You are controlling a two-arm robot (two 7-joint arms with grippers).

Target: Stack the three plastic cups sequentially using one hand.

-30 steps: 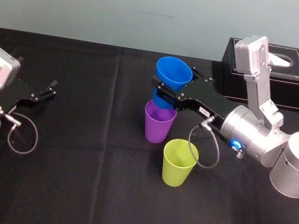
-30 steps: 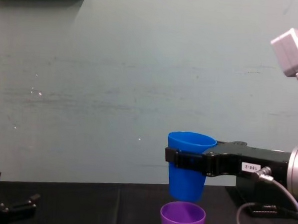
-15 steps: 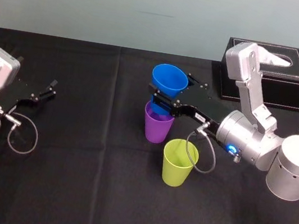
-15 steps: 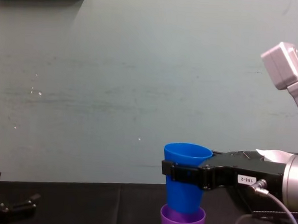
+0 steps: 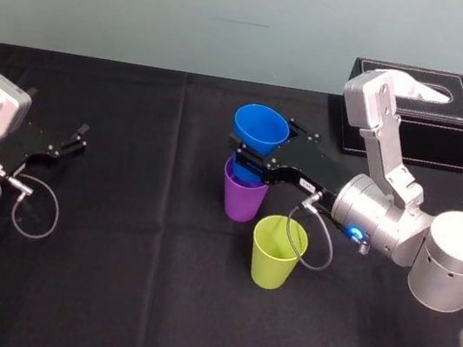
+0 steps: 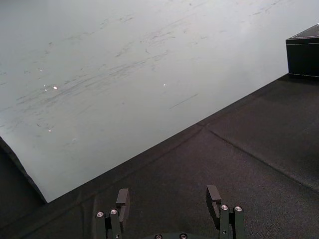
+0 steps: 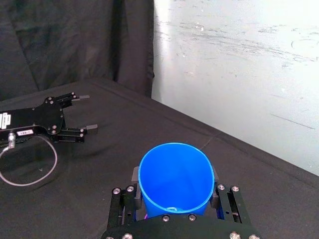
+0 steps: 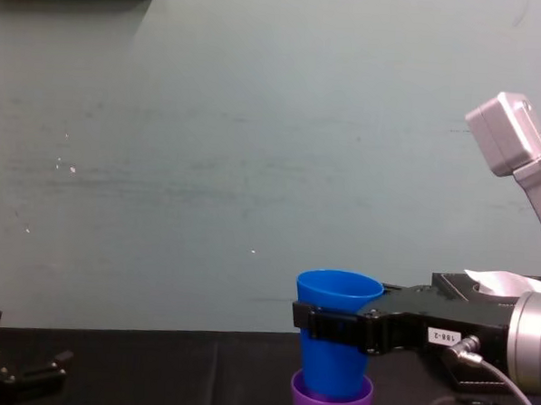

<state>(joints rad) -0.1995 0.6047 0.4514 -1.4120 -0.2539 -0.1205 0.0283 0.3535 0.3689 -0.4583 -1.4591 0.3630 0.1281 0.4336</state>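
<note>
Pincer state: right pincer [image 5: 251,153] is clamped on the blue cup [image 5: 260,129], one finger on each side of its wall, below the rim.
Risk, jam: the blue cup's base sits only partway into the purple cup [image 5: 243,198]. If it is let go while off-centre or tilted, it could wedge crooked instead of seating.
Risk, tip: a sideways push from the fingers could tip the light purple cup, which nothing steadies.
Risk, snag: the arm's cable [image 5: 315,244] loops right beside the green cup [image 5: 275,253]; a swing of the wrist could drag or topple that cup.
Blue cup to pincer: between the fingers, mouth up, roughly upright, with rim above them and base below.
Purple cup to pincer: directly beneath, upright about mid-table, toward the far edge, apart from the fingers.
Green cup to pincer: upright on the table [image 5: 109,277], just beside the purple cup toward the near edge and right, under the arm's wrist, not yet stacked.
Left pincer: left pincer [image 5: 67,146] rests near the left edge, fingers spread, holding nothing.
Box: box [image 5: 449,137] sits at the far right corner, well apart from the cups.
</note>
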